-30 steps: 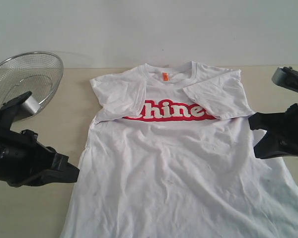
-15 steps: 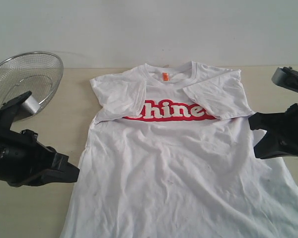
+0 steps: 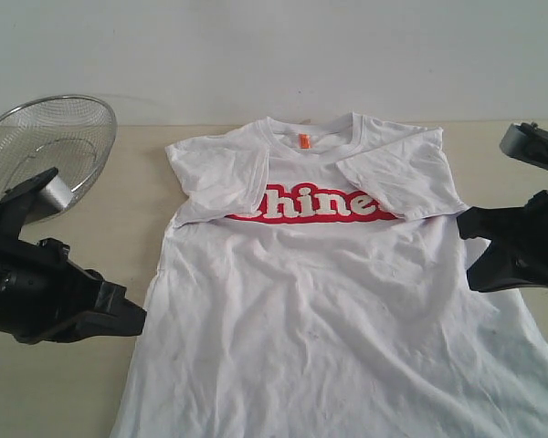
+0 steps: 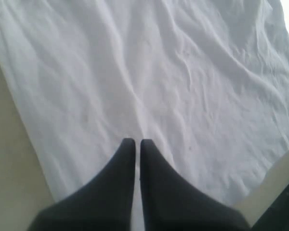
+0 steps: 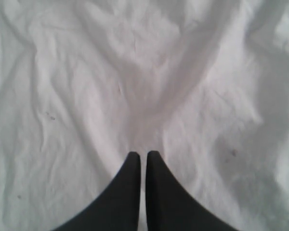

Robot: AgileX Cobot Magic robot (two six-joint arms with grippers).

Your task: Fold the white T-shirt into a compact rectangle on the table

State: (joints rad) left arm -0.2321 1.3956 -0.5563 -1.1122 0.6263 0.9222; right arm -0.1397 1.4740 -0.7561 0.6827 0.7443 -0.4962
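The white T-shirt (image 3: 329,301) lies face up on the table (image 3: 137,192), its collar and orange tag toward the far edge. Both sleeves are folded inward over the red lettering (image 3: 320,206). My left gripper (image 3: 139,319) hovers at the shirt's left side edge, jaws shut with nothing between them; its wrist view looks down on wrinkled cloth (image 4: 149,82) and the tips of that gripper (image 4: 135,142). My right gripper (image 3: 464,228) sits at the shirt's right side, also shut and empty, with its tips (image 5: 142,154) over white fabric (image 5: 135,72).
A metal mesh strainer (image 3: 46,146) rests at the table's back left, just behind the left arm. Bare tabletop shows to the left of the shirt (image 4: 9,183). A pale wall (image 3: 274,55) rises behind the table.
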